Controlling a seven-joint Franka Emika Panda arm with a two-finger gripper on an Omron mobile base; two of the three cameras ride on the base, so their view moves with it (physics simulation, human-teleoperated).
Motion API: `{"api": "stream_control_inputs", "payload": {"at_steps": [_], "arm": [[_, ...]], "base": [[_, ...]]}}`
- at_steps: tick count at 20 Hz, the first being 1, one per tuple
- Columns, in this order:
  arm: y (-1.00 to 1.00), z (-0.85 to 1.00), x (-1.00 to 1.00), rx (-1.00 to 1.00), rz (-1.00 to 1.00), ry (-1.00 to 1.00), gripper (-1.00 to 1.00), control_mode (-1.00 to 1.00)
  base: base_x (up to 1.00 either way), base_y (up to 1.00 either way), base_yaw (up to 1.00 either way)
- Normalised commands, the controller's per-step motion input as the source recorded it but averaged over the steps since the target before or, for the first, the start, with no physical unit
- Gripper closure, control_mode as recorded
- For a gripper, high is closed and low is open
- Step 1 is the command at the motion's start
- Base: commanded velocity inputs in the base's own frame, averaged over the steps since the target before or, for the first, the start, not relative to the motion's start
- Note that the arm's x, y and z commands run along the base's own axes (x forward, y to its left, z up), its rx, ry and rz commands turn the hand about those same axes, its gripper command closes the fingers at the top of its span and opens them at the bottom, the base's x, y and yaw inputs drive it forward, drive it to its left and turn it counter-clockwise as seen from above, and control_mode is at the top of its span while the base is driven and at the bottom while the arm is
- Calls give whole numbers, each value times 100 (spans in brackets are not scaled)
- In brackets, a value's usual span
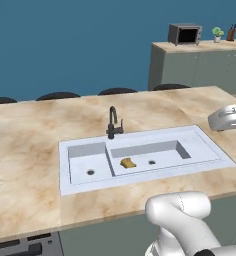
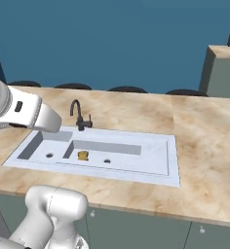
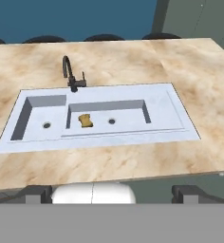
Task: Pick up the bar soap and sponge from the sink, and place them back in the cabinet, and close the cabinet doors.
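sponge (image 3: 86, 120) lies in longer basin of sink (image 3: 173, 111), left of its drain. black faucet (image 3: 69, 73) behind, nothing over the sponge. gripper (image 3: 112, 192) fingers spread wide, holding nothing, above counter (image 3: 133, 161) front edge.

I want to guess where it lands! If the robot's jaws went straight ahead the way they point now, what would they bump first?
Probably the sink, near its longer basin where the sponge lies. The way there looks free, though depth is hard to judge, so the counter's front edge might come first.
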Motion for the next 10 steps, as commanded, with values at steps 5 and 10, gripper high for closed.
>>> {"api": "stream_control_inputs", "payload": {"at_steps": [5, 10], "arm": [[0, 0, 0, 0, 0, 0, -100, 100], [0, 0, 0, 0, 0, 0, -100, 100]], "base": [[8, 8, -2], [10, 7, 0]]}}
